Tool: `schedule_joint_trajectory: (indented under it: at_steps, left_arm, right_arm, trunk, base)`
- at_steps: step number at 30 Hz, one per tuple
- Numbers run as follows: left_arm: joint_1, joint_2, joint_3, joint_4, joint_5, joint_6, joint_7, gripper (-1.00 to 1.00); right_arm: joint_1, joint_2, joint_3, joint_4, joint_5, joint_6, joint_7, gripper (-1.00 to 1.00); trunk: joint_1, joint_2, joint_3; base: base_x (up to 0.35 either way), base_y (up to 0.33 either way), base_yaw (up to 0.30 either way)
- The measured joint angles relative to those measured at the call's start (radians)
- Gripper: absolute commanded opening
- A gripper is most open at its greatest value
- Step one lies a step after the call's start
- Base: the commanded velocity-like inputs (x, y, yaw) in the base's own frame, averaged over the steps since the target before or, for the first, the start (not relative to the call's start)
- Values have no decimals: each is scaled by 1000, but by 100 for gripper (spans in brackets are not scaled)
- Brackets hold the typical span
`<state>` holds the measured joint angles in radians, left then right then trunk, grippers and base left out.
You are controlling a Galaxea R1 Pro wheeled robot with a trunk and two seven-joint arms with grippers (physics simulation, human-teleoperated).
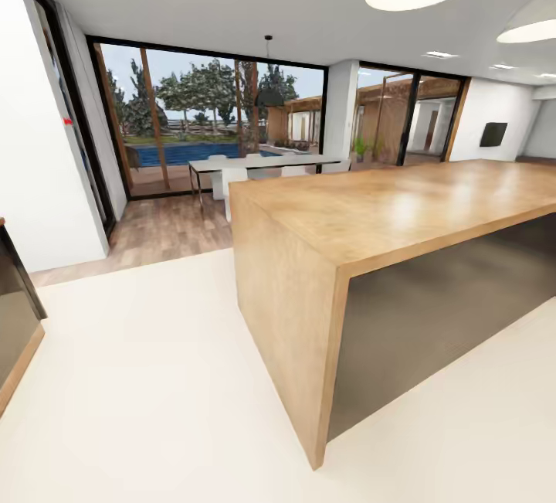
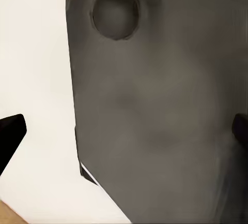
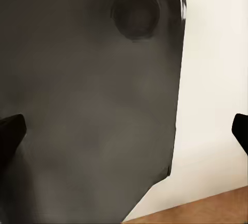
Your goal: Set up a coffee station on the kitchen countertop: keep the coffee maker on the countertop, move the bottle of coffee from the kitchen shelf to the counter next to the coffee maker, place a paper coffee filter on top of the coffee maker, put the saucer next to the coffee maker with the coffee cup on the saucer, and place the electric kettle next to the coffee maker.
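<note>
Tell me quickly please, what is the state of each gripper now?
Left gripper: open, fingertips wide apart, holding nothing.
Right gripper: open, fingertips wide apart, holding nothing.

Both the left gripper [image 2: 124, 131] and right gripper [image 3: 124, 128] hang with fingers spread (nothing held).

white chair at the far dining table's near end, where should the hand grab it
Probably the backrest's top edge on the white chair, coming from the wooden island side: its flat back seems to face that way, seat tucked under the white table. Too distant for detail.
</note>
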<state>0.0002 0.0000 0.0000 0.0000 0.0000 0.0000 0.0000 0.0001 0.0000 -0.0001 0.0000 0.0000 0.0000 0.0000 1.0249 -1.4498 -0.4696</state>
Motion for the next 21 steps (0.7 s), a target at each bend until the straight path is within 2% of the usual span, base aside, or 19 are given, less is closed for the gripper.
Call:
schedule_joint_trajectory:
  at_steps: [2,16,21]
  left_arm:
    - [11,-5,2,-10,-2,-10,-8,100]
    - [19,-6,1,-66,-1,-15,-8,100]
    - [17,20,2,-94,-3,-43,2,100]
  right_arm:
    - [-11,-9,9,-12,0,-10,2,100]
    - [-81,-5,9,-16,0,-13,2,100]
    - [-88,-17,-10,-44,-4,-7,0,100]
  trunk:
    - [0,0,0]
    - [0,0,0]
    - [0,0,0]
  base:
    - [0,0,0]
    - [0,0,0]
    - [0,0,0]
